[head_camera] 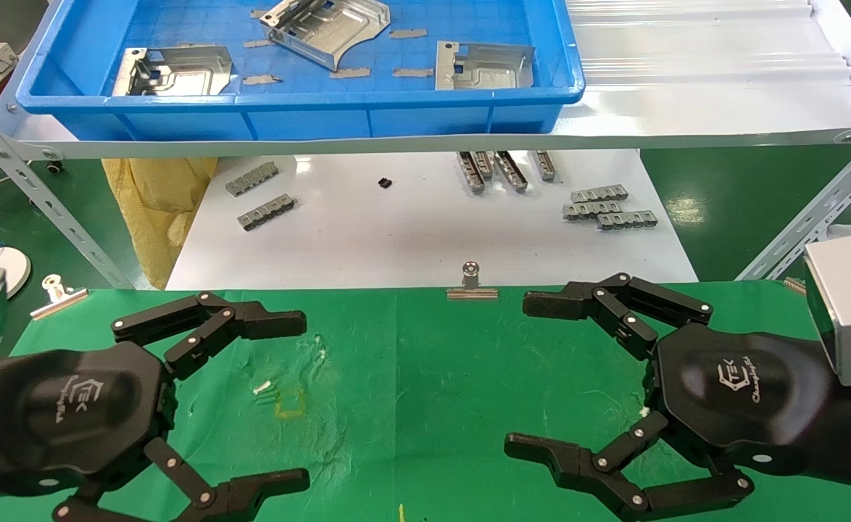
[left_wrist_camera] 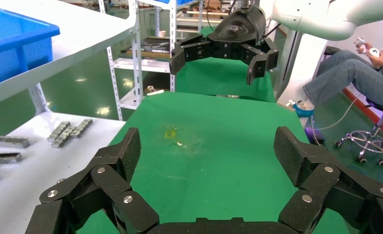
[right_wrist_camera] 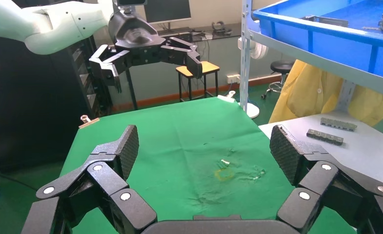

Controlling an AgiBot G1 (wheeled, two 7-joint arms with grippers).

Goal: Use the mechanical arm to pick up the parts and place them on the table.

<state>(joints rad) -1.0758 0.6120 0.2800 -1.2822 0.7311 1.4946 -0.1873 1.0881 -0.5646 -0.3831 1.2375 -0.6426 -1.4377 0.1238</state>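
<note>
Three silvery stamped metal parts lie in the blue tray (head_camera: 302, 116) on the upper shelf: one at the left (head_camera: 172, 71), one tilted in the middle (head_camera: 324, 29), one at the right (head_camera: 480, 65). My left gripper (head_camera: 280, 402) hovers open and empty over the left of the green table (head_camera: 411, 406). My right gripper (head_camera: 530, 377) hovers open and empty over the table's right side. In the left wrist view my left gripper (left_wrist_camera: 206, 151) frames bare green cloth, with the right gripper (left_wrist_camera: 223, 53) far off. In the right wrist view my right gripper (right_wrist_camera: 204, 148) also frames bare cloth.
A white board (head_camera: 425, 225) below the shelf holds several small grey notched strips (head_camera: 607, 206). Grey tape pieces (head_camera: 349, 72) lie in the tray. A binder clip (head_camera: 472, 284) sits on the table's far edge. A slanted shelf strut (head_camera: 41, 196) and yellow bag (head_camera: 157, 203) stand at the left.
</note>
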